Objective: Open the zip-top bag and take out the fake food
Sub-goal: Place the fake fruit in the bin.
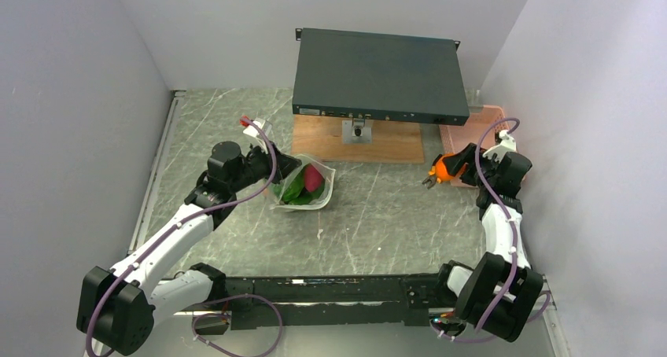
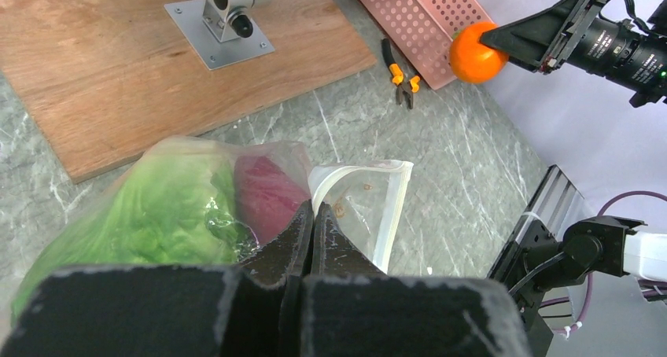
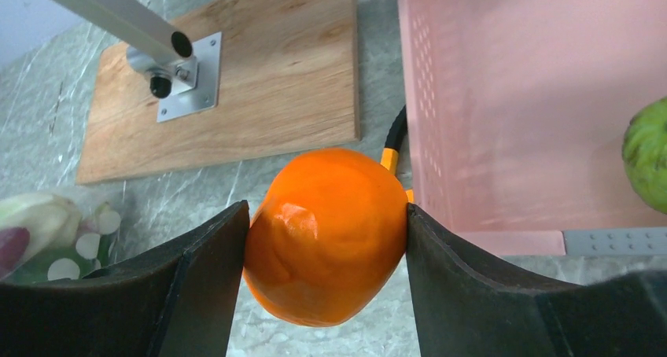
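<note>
Both clamp: left gripper [image 2: 312, 211] pinches the rim of the floppy, slippery-looking clear plastic bag [image 2: 368, 215]; right gripper [image 3: 326, 215] squeezes the hard orange ball [image 3: 326, 243].

Left jaws pinched tight; right jaws — clamped.

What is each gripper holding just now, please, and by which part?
The right gripper clamps the orange ball across its middle. The left gripper pinches the zip-top bag by its clear film near the zip rim.

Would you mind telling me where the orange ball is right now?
The orange ball is gripped in the right hand, held in the air at the right of the top view, just beside the pink basket.
</note>
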